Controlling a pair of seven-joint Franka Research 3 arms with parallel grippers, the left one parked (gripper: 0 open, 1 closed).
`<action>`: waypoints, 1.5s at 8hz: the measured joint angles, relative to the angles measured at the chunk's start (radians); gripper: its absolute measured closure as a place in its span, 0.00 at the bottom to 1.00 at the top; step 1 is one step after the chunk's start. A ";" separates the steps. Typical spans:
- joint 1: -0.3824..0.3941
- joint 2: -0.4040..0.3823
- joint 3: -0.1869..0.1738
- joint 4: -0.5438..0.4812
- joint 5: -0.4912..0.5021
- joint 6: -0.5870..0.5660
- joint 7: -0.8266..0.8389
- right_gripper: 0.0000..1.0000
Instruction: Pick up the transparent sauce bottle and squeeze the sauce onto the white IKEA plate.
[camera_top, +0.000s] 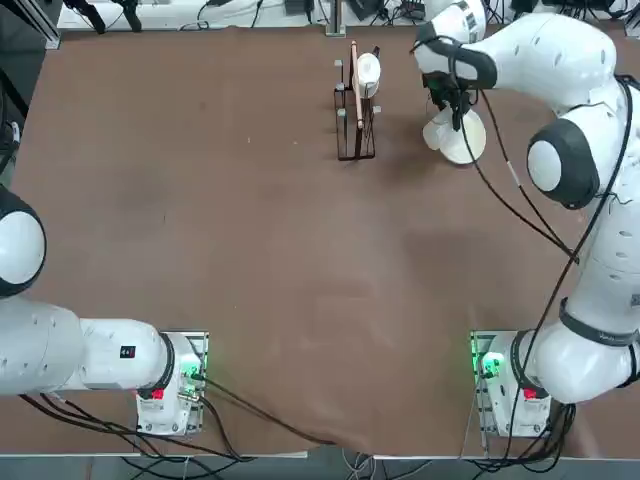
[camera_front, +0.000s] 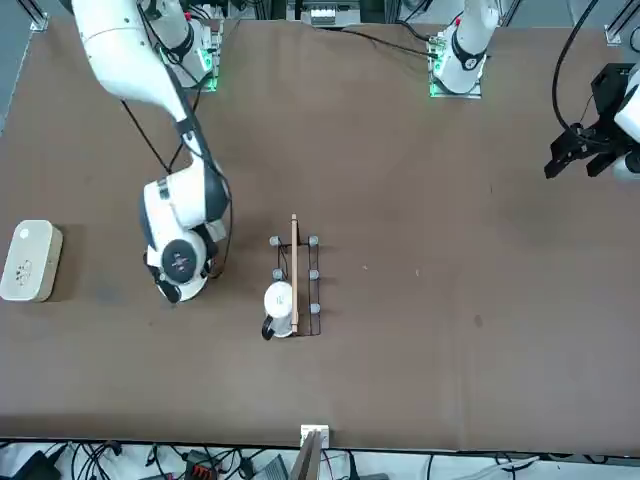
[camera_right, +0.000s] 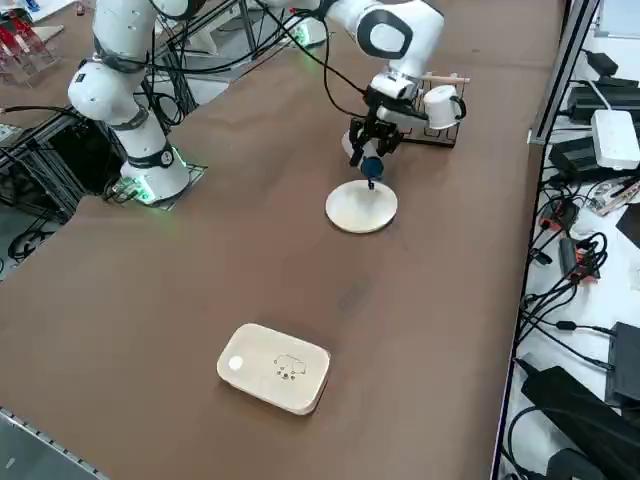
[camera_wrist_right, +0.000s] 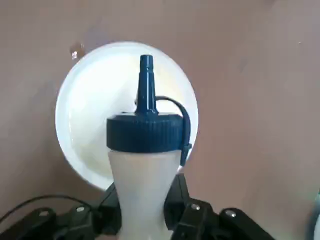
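Observation:
My right gripper (camera_wrist_right: 142, 200) is shut on the transparent sauce bottle (camera_wrist_right: 142, 175), its black fingers (camera_wrist_right: 176, 196) pressing the clear-whitish body from both sides. The bottle is tipped over so its dark blue nozzle cap (camera_wrist_right: 145, 131) points down at the white IKEA plate (camera_wrist_right: 95, 105). In the right side view the gripper (camera_right: 372, 143) hangs just above the plate (camera_right: 362, 210), with the blue nozzle (camera_right: 371, 171) a little over the plate's far rim. From overhead the arm's hand covers the bottle and part of the plate (camera_top: 465, 142). I see no sauce on the plate.
A dark wire rack (camera_top: 355, 115) holding an upright white round piece (camera_right: 441, 104) and a wooden stick stands close beside the plate, toward the table's middle. A white rounded-rectangular box (camera_right: 275, 367) lies farther out, toward the robot's right (camera_front: 28, 262).

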 joint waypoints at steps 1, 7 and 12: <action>0.018 0.000 0.000 0.000 -0.077 -0.010 0.082 0.62; 0.136 0.019 0.001 0.001 -0.434 -0.229 0.464 0.62; 0.029 0.055 -0.065 -0.141 -0.483 -0.404 0.890 0.62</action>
